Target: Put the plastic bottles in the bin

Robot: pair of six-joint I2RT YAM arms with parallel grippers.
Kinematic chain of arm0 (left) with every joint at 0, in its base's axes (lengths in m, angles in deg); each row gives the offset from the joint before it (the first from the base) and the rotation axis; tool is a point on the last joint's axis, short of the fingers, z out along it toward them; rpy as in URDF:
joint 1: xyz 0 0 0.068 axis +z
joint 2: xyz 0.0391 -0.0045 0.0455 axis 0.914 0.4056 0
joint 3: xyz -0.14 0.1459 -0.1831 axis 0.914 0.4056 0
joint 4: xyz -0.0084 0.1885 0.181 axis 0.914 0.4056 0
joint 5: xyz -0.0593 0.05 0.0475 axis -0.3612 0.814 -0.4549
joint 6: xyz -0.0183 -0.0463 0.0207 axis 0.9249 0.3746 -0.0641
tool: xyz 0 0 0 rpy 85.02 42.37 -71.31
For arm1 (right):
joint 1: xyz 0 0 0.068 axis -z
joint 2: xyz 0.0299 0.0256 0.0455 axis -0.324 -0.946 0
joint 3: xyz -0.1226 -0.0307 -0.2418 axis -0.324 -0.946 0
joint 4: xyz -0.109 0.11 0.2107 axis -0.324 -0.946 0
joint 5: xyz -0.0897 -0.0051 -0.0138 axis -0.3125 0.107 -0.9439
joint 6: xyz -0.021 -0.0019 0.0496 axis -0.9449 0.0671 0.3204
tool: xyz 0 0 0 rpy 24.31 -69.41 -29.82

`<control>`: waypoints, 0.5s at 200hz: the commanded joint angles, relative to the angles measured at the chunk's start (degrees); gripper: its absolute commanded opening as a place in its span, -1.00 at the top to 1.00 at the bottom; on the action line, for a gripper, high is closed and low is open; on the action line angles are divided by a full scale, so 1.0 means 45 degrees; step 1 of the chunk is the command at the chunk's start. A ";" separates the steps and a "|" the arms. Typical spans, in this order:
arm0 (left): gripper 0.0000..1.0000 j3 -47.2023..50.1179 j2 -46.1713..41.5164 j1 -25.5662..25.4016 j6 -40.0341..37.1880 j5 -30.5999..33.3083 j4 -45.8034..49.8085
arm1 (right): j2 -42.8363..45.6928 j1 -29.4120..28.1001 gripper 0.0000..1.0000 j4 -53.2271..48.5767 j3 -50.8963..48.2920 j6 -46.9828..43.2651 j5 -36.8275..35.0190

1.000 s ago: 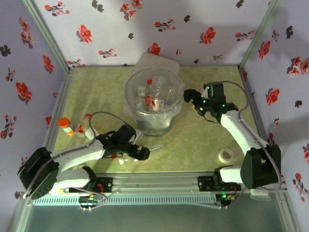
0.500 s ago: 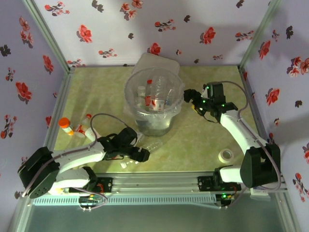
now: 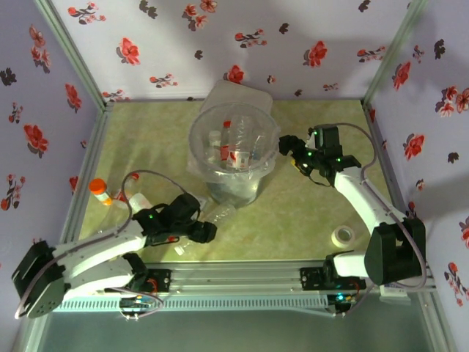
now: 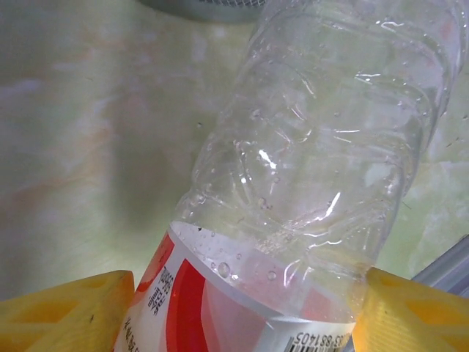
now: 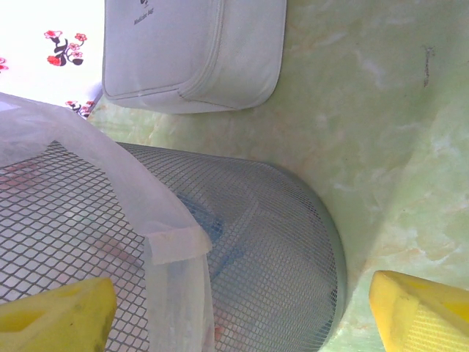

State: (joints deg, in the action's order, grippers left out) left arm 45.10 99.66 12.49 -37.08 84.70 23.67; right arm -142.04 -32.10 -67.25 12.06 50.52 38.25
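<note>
Plastic bottles lie inside the bin at mid-table in the top view; the left gripper sits just in front of the bin's base, closing on a clear bottle; the right gripper hangs beside the bin's right rim. In the left wrist view, yellow fingers are closing on the clear bottle at its red-and-white label, the table behind it. In the right wrist view, yellow fingers stand wide apart with nothing gripped, next to the bin's mesh wall; a white case lies beyond.
</note>
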 commanded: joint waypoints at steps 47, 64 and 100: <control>-0.33 -0.1981 -0.2096 0.1985 0.1079 0.2567 0.3750 | 0.0015 -0.0087 -0.80 0.0327 0.0384 0.0063 0.0108; -0.32 -0.2009 -0.2417 0.2633 0.1149 0.2557 0.4155 | -0.0017 -0.0079 -0.80 0.0257 0.0451 -0.0018 0.0085; -0.30 -0.2434 -0.2979 0.3790 0.1643 0.3208 0.4535 | -0.0055 -0.0076 -0.80 0.0375 0.0375 0.0072 0.0128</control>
State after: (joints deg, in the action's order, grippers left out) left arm 36.55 88.12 26.58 -32.36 94.95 41.15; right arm -142.10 -32.10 -67.20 12.17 50.68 38.25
